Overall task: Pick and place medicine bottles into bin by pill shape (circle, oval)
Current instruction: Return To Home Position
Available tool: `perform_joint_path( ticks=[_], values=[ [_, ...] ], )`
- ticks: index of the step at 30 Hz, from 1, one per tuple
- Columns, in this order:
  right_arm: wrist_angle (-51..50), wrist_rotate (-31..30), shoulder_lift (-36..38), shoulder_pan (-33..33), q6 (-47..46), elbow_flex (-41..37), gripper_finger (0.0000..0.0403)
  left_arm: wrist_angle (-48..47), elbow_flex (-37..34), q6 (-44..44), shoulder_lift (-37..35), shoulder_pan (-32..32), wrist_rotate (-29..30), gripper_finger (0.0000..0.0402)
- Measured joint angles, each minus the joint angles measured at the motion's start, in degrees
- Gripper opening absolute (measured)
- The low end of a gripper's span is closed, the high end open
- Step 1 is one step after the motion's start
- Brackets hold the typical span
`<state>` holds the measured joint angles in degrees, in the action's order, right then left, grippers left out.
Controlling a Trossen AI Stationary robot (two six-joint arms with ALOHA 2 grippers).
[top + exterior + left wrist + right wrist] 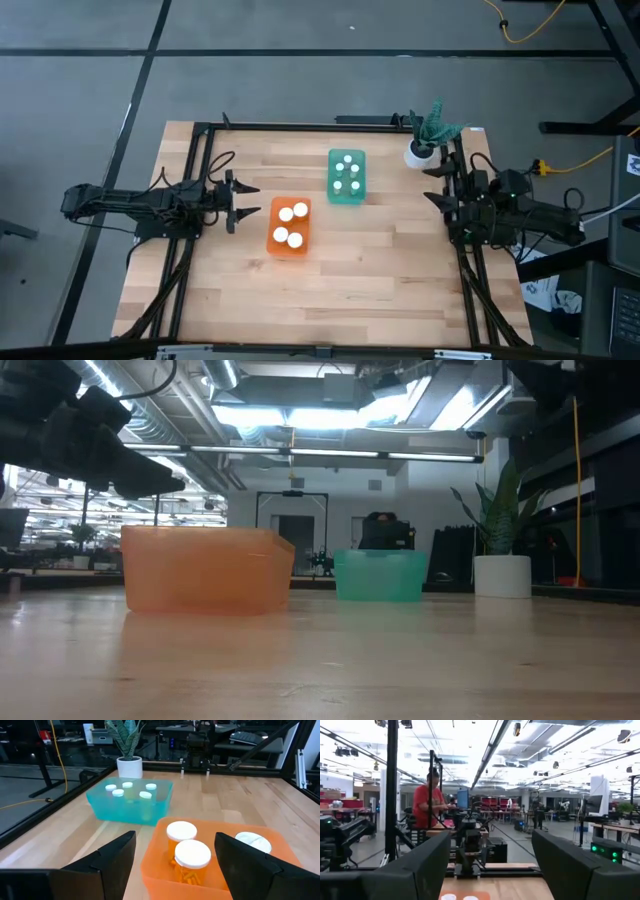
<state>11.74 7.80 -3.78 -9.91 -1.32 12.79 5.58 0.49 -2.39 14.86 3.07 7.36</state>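
1. While both arms are idling at the edges of the desk (380, 270), no loose bottle is showing on the wood, so the sorting is looking complete.
2. Four wide-capped medicine bottles (286, 213) are standing inside the orange bin (303, 226), which is sitting just toward 9 o'clock of the desk's middle.
3. Five narrower bottles (354, 185) are standing in the teal bin (347, 199), at about 1 o'clock from the orange one, near it but apart.
4. The left pincer (245, 200) is hovering just beside the orange bin at its 9 o'clock, fingers spread and gripping nothing.
5. The right pincer (432, 186) is waiting at the desk's 3 o'clock edge, at 6 o'clock from the white plant pot (420, 153), likewise spread and empty.
6. Judging by this, only parking the arms is remaining.
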Motion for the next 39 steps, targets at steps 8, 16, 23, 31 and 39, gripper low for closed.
perform_joint_path(
  ticks=[8,16,23,31,39],
  values=[
    [3.69,1.94,3.68,0.82,-0.59,-6.73,0.0281,0.03,0.0,0.0,-0.01,0.0,0.01,0.0263],
    [8.68,6.29,3.73,0.85,-1.53,-12.43,0.0281,0.02,0.0,0.02,0.0,0.01,0.01,0.0263],
    [5.65,8.77,3.73,0.89,-1.82,-12.43,0.0281,0.03,0.0,0.01,0.01,0.02,0.01,0.0263],
    [-3.83,10.38,3.71,0.89,-1.01,-12.4,0.0281,0.02,0.0,0.0,0.01,0.02,0.01,0.0263],
    [-7.91,10.35,3.46,0.89,-2.67,-12.4,0.0281,0.03,0.0,0.0,0.0,0.02,0.01,0.0263]
  ],
)
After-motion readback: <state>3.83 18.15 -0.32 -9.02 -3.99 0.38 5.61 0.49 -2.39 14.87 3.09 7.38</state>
